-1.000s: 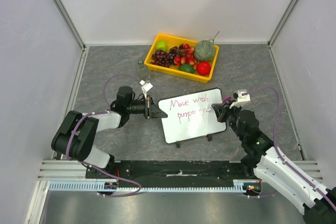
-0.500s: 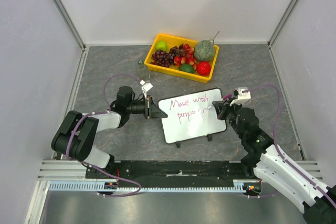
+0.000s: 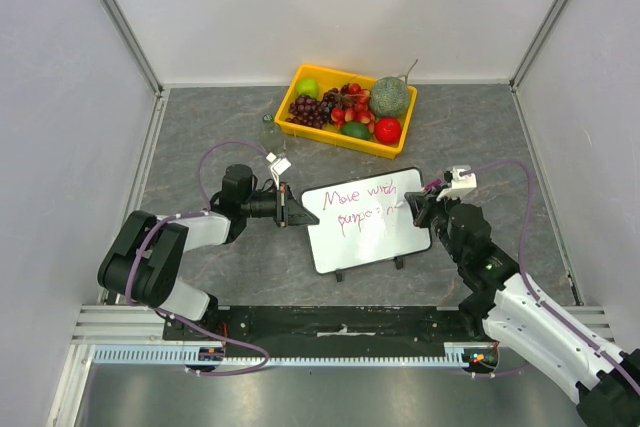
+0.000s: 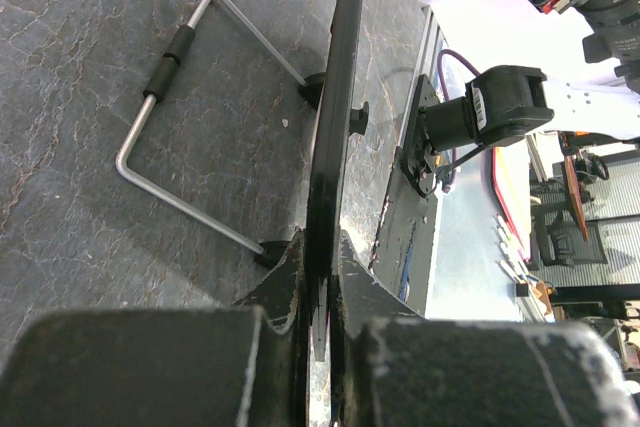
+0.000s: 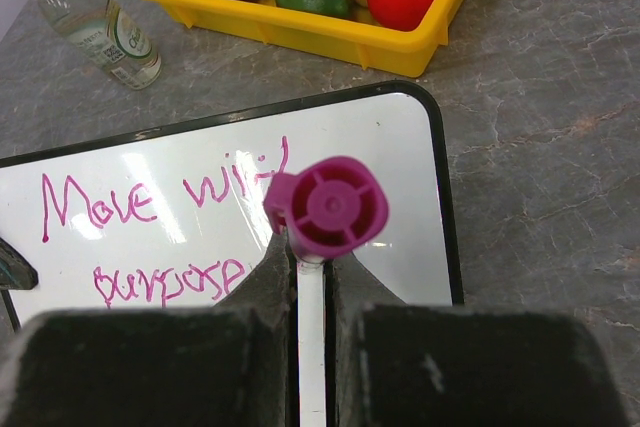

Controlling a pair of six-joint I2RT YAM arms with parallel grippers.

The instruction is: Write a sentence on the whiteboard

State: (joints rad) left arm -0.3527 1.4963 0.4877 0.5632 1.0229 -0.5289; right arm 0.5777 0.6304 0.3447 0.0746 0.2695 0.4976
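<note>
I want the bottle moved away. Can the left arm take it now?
Probably not yet. The left pincer is shut on the left edge of the whiteboard. The glass bottle stands close beyond it with nothing between, so reach seems fine once it lets go.

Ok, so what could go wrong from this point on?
The left tool grips the whiteboard by its left edge only, so marker pressure near the right side might pivot it. The right tool sits at the end of the sentence and could smear it. The bottle stands close beyond the left tool; a swing might topple it.
</note>
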